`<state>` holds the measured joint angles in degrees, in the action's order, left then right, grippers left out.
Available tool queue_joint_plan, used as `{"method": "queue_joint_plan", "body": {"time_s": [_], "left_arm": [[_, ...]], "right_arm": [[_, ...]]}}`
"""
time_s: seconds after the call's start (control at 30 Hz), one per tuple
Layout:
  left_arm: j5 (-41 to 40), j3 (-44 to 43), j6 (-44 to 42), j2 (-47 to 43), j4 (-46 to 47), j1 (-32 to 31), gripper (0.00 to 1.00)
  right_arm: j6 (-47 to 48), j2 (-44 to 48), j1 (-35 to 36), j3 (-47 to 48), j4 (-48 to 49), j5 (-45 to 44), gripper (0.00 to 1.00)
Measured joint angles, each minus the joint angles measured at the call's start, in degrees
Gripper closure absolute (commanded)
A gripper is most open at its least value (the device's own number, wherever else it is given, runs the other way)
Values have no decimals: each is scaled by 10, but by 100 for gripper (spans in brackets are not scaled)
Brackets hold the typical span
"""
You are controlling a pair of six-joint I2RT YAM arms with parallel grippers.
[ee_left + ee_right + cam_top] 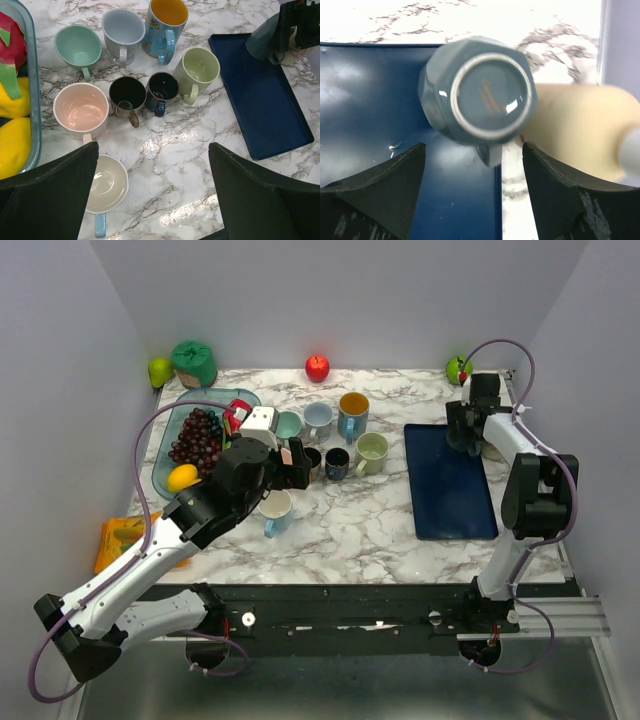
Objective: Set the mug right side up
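- Mugs: nine in all. Eight stood upright in a cluster mid-table, and one was upside down.
- The upright ones were mint (77, 46), pale grey (123, 27), blue with a yellow inside (167, 20), light green (200, 67), small black (127, 95), small dark blue (162, 87), pink (80, 107) and cream with a blue handle (106, 182).
- One blue tray (450, 490) lay on the right side of the marble table (380, 530).
- One glass dish (160, 440) sat on the left, holding grapes (197, 438) and a yellow fruit (183, 477).
- At the far edge there were one red apple (317, 367), one green apple (457, 369) and one pear (160, 371).
- The task item was the grey-teal mug (480, 90). It sat base up at the far right corner of the blue tray, at the tray's edge.
- A cream cylinder (570, 125) lay just beside the mug, off the tray.
- The right gripper (474, 147) was over that corner with its jaws spread wide.
- In the right wrist view the mug sat centred in the gap, just past the fingertips (422, 150). Its handle pointed back toward the gripper. I saw no contact.
- The left gripper (154, 150) hung over the near side of the cluster by the cream mug. It was also spread wide and held nothing, well apart from the task mug.
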<state>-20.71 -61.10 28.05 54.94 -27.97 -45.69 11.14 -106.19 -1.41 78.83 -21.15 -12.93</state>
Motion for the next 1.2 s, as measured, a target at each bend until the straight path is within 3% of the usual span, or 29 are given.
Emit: {"method": "queue_joint_plan", "body": {"time_s": [0.17, 0.3, 0.33, 0.6, 0.7, 0.9, 1.2], "left_arm": [[17, -3, 0, 10, 1, 11, 1], [26, -3, 3, 10, 1, 19, 1], [28, -3, 4, 10, 3, 22, 1], [39, 1, 8, 7, 14, 33, 1], [43, 6, 9, 5, 17, 35, 1], [49, 9, 11, 4, 17, 37, 1], [51, 10, 11, -2, 18, 37, 1]], "right_arm": [[4, -35, -11, 28, -13, 53, 20], [-3, -50, -14, 44, -35, 74, 33], [-7, -50, -14, 45, -39, 80, 40], [-49, -50, -14, 45, -56, 124, 50], [-62, -50, -14, 45, -59, 124, 61], [-82, -50, -14, 45, -63, 123, 99], [-100, -45, -13, 34, -48, 115, 99]]}}
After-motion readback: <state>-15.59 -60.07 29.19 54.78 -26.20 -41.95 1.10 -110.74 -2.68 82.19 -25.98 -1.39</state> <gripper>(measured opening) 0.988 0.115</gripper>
